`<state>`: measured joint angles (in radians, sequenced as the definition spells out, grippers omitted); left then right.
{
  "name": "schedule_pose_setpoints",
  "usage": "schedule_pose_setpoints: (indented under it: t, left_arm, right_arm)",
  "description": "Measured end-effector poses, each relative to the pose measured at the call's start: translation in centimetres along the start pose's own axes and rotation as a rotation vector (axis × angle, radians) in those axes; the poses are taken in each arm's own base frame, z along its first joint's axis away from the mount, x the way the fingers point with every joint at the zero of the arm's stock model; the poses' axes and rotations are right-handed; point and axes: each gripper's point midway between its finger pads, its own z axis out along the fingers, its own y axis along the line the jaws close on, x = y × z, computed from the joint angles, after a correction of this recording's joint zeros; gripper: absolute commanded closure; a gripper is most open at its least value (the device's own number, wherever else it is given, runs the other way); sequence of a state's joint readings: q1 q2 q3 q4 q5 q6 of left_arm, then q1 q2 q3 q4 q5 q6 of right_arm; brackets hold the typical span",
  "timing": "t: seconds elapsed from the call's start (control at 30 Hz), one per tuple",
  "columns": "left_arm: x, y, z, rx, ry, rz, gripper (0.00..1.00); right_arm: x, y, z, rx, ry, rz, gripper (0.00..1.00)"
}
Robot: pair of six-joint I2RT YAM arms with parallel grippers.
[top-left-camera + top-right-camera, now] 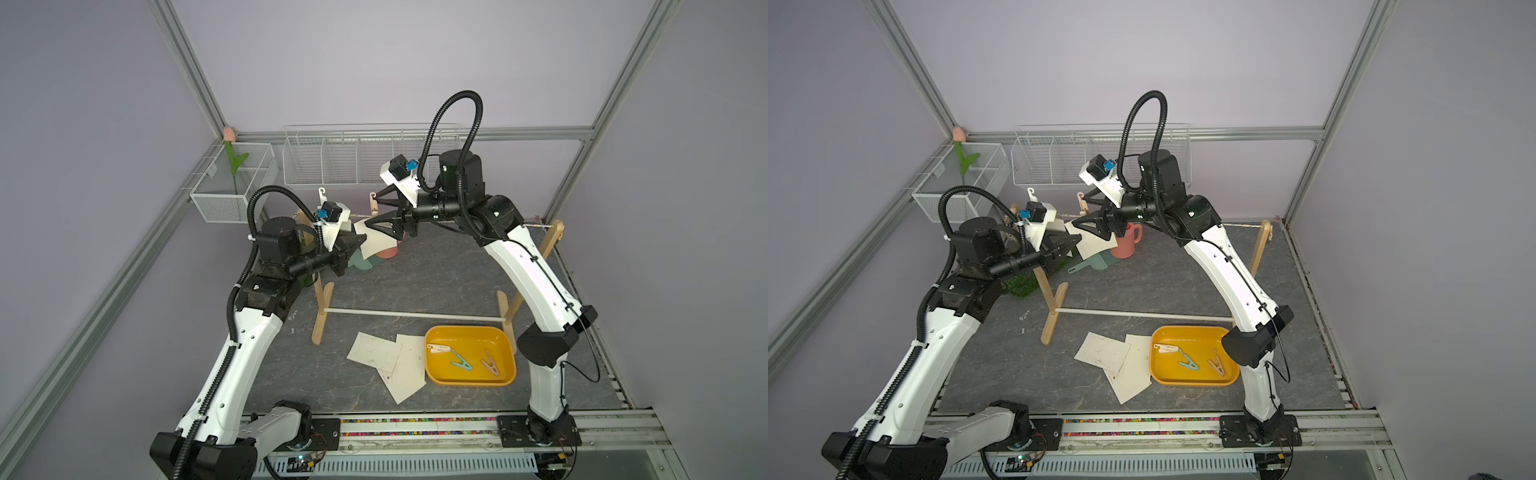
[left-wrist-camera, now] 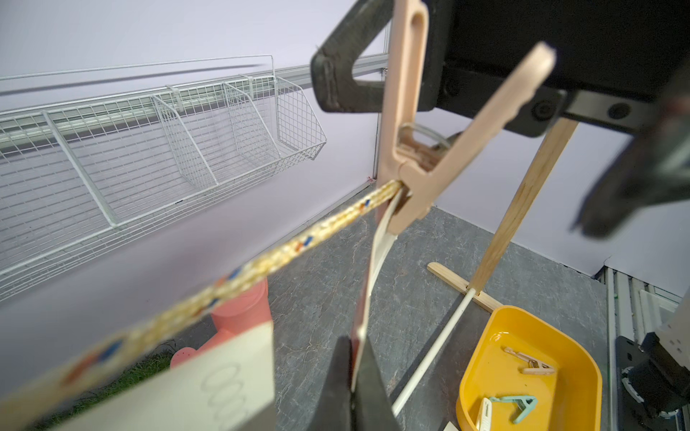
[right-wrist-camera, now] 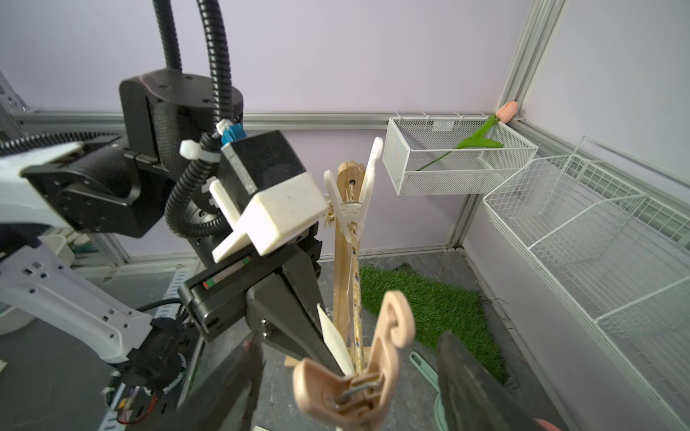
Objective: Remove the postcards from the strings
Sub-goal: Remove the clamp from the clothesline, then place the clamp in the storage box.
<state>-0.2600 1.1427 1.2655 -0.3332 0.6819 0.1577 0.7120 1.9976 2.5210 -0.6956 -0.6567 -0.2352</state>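
In both top views a postcard (image 1: 376,247) (image 1: 1090,244) is pinched by the left gripper (image 1: 361,242), likely against falling. Left wrist view: it is pinned to the string (image 2: 261,265) by a beige peg (image 2: 410,160). Right wrist view: that peg is straddled by the spread right gripper (image 3: 351,392), seemingly for squeezing.

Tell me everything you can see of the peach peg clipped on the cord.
The peach peg looks like smooth plastic: two handle arms, one slotted with a curled hook end, one ridged, joined by a metal spring. It stands handles up on the cord, its jaws pinching the cord and the top edge of a cream postcard hanging below. The right gripper brackets its handles with open fingers; contact cannot be told.
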Motion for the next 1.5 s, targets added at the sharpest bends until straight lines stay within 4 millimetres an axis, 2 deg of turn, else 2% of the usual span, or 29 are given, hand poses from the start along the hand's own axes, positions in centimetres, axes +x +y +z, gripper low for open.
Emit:
schedule_pose_setpoints:
  t: [0.13, 0.2, 0.27, 0.43, 0.63, 0.83, 1.13, 1.23, 1.37, 1.5]
  left_arm:
    - [0.1, 0.0, 0.0, 0.0, 0.002, -0.009, 0.99]
    - [0.1, 0.0, 0.0, 0.0, 0.002, -0.01, 0.99]
    - [0.1, 0.0, 0.0, 0.0, 0.002, -0.017, 0.99]
    - [0.2, -0.1, 0.0, 0.001, 0.001, -0.03, 0.99]
    - [0.5, -0.7, -0.4, 0.016, -0.003, -0.055, 1.0]
    - [1.8, -1.8, -0.9, 0.048, 0.008, -0.091, 1.0]
    - [3.4, -3.6, -2.7, 0.058, 0.016, -0.142, 1.0]
    - [3.4, -4.5, -3.6, 0.062, 0.018, -0.162, 1.0]
    - [2.7, -5.9, -5.2, 0.064, 0.0, -0.184, 1.0]
    - [2.7, -7.3, -6.7, 0.062, -0.011, -0.232, 1.0]
  right_arm:
    - [-0.2, 0.1, 0.2, 0.007, -0.003, -0.026, 0.55]
    - [-0.3, 0.2, 0.3, 0.01, -0.006, -0.035, 0.58]
    - [-0.4, 0.2, 0.4, 0.015, -0.007, -0.047, 0.67]
    - [-0.8, -0.1, 0.4, 0.031, -0.021, -0.067, 0.8]
    - [-1.4, -0.4, 0.5, 0.048, -0.044, -0.085, 0.79]
    - [-2.7, -0.5, -0.2, 0.088, -0.074, -0.113, 0.77]
    - [-7.1, 0.5, -3.9, 0.173, -0.156, -0.18, 0.75]
    - [-7.8, 1.3, -5.3, 0.187, -0.165, -0.185, 0.74]
    - [-6.6, 3.0, -7.2, 0.192, -0.13, -0.154, 0.72]
    - [-3.1, 5.0, -9.2, 0.202, -0.062, -0.086, 0.71]
